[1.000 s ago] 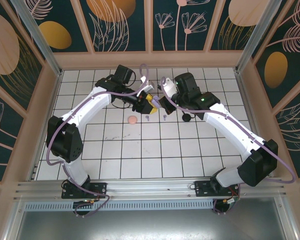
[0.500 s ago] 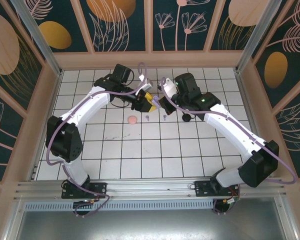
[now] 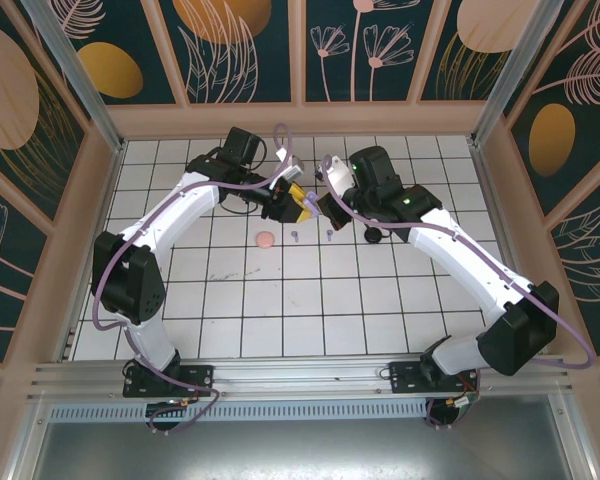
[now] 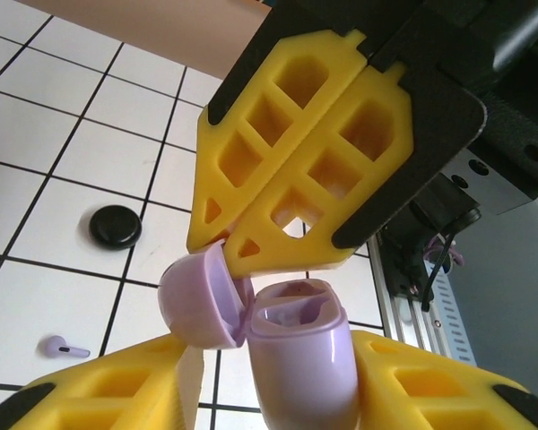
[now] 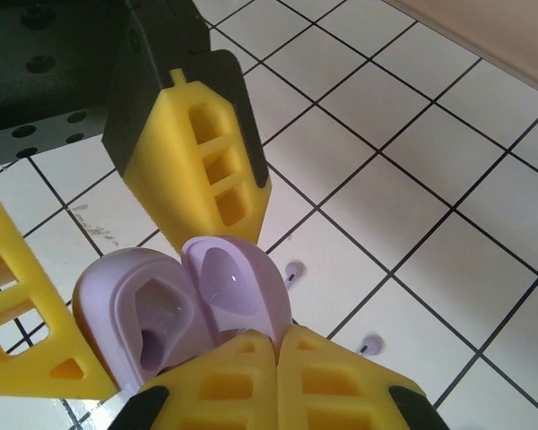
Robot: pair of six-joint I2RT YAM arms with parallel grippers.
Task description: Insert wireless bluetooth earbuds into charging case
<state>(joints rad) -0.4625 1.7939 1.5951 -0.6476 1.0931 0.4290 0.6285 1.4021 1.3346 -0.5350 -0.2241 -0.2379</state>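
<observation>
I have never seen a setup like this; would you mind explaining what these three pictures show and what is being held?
Two white robot arms stand on a tiled table. One picture looks down from above; the other two come from cameras on the wrists. The left gripper clamps an open lilac case between yellow fingers; the right gripper, shut, touches its lid. On the tiles lie two lilac earbuds, a pink case and a black case.
</observation>
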